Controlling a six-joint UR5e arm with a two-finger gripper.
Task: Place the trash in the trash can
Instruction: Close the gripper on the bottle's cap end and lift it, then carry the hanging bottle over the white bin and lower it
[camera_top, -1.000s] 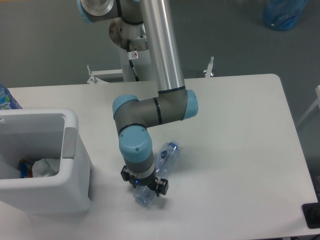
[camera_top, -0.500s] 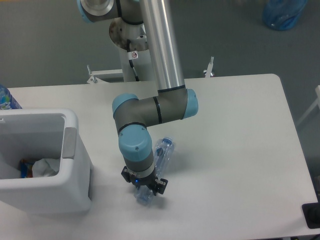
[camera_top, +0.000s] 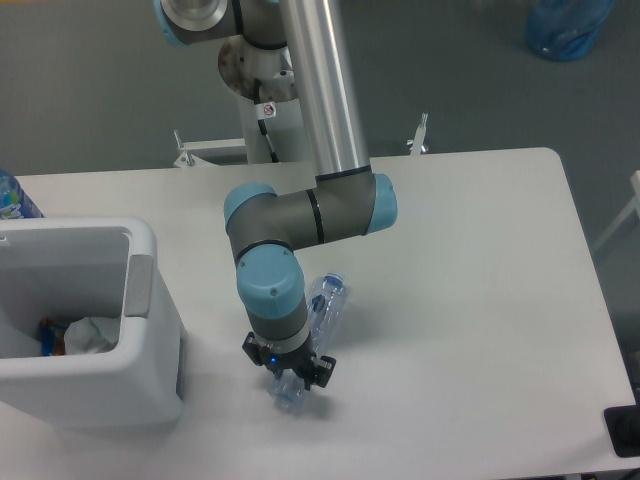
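White table (camera_top: 480, 300) fills most of the view, with grey floor behind it and a blue bag (camera_top: 568, 27) at about 1 o'clock on the floor. On the table's left side, at about 8 o'clock, stands the trash can (camera_top: 150, 330), a white boxy bin with a grey side panel. Inside it lies the crumpled paper wad (camera_top: 92, 334), beside some darker scraps that are too small to make out. Behind the bin, at the left edge around 9 o'clock, the top of an upright bottle (camera_top: 12, 198) with a blue-green label shows.

Near the middle of the table, the arm (camera_top: 330, 110) reaches down from 12 o'clock and bends at its grey and light-blue wrist. The gripper (camera_top: 289, 374) points downward at about 6 o'clock from the table's centre. Its fingers are clamped on the lower end of the crushed bottle (camera_top: 322, 305), which is clear plastic and runs from the gripper up toward 1 o'clock, tilted, with its upper end beside the wrist. Whether the bottle's lower end touches the table I cannot tell. The bottle is well apart from the bin, to the bin's right.
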